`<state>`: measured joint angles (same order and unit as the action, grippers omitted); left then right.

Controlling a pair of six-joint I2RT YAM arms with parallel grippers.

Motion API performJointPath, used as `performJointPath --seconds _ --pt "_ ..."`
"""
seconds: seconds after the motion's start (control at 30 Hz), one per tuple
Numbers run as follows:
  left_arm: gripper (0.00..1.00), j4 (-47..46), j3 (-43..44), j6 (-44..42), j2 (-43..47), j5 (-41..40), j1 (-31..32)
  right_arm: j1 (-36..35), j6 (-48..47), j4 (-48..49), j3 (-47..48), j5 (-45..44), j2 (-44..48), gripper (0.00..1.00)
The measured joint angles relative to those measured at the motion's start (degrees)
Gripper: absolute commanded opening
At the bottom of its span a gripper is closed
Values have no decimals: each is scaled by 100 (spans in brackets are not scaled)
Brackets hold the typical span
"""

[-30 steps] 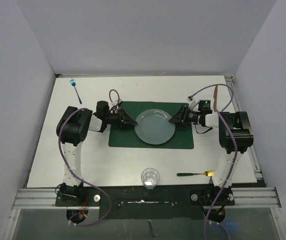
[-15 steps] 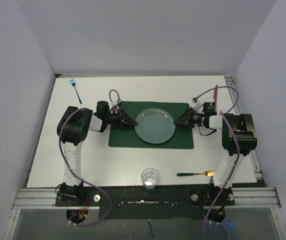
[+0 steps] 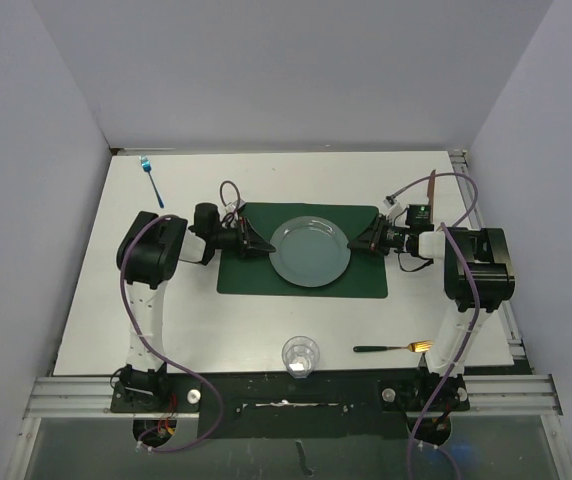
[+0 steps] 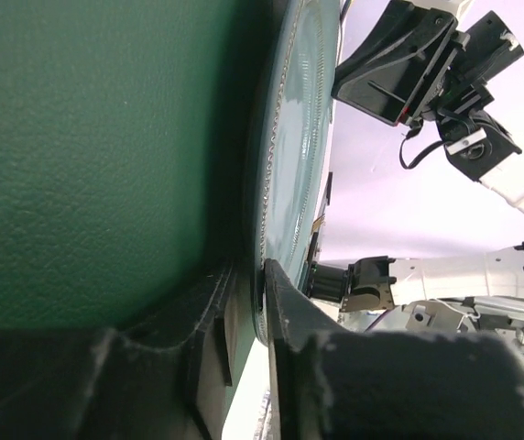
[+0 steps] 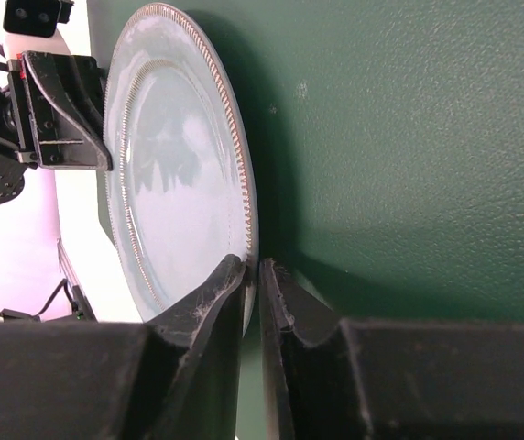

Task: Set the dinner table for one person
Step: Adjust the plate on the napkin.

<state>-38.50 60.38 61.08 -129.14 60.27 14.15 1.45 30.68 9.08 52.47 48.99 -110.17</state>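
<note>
As left fingers and right fingers clamp the plate, the table lies beneath.

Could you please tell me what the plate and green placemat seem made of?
The plate: likely glazed ceramic or glass, pale blue-grey, glossy; it shows reflections and a beaded rim. The placemat: probably faux leather or vinyl, matte dark green, with pebbled grain.

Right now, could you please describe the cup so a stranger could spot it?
Start at the white dinner table and go to the middle of its near edge. The cup stands there, left of the fork; it alone is transparent.
</note>
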Motion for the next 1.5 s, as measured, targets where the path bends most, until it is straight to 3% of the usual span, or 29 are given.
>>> performJointPath --seconds 0.13,0.2,0.27,1.33,1.5 --pt "17 -37 17 0 -39 35 0 0 -2 4 0 -4 -2 10" --pt "12 -59 24 2 -50 50 0 0 2 7 2 7 -4 3" --pt "0 -83 44 0 -76 63 0 2 11 7 2 13 -4 0" --pt "0 -769 -13 579 -111 15 -22 -94 140 9 33 -153 24 0" --pt "0 -767 -31 573 -111 2 -61 -155 136 -9 92 -225 2 19"
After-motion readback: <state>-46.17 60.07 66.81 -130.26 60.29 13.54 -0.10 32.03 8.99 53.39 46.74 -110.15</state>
